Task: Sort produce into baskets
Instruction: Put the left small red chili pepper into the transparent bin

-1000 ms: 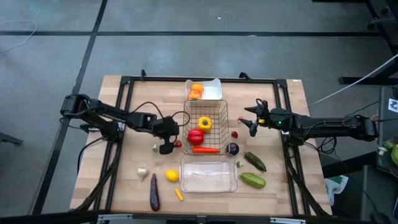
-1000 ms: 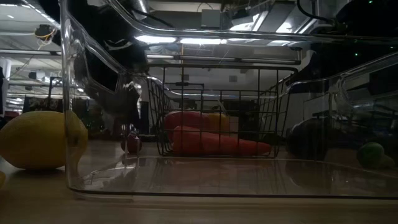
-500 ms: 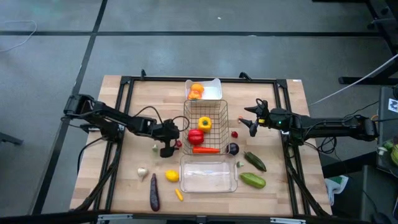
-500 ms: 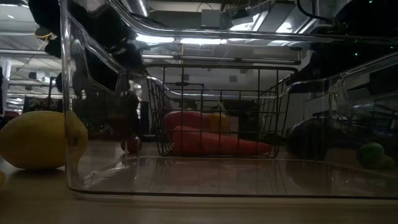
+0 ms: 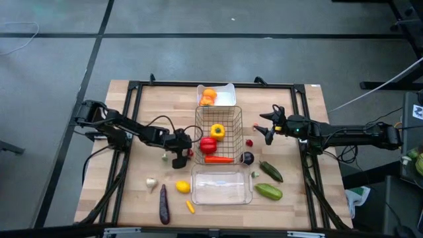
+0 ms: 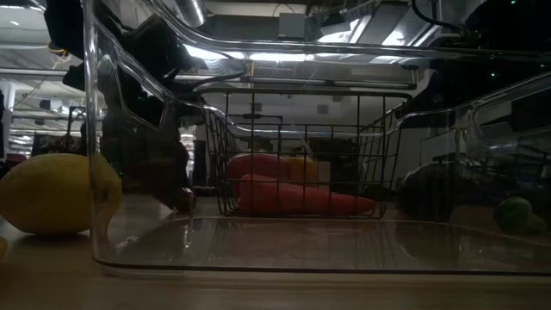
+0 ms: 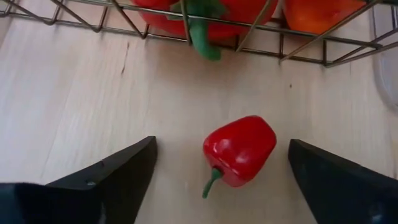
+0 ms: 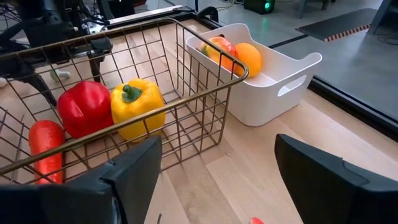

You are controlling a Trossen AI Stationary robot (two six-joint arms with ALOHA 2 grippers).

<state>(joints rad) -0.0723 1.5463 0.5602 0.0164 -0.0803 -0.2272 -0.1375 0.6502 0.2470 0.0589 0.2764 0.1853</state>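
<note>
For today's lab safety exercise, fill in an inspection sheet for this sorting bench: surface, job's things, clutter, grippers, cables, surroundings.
Surface: wooden table, dark frame around it.
Job's things: wire basket holds red, yellow peppers and a carrot; white tray holds orange fruit; clear tray holds nothing; loose produce lies around, including a lemon.
Clutter: nothing seen.
Grippers: left gripper open, straddling a small red pepper beside the basket; right gripper open, waiting right of the basket.
Cables: black cable loops along the left arm.
Surroundings: grey floor.
</note>
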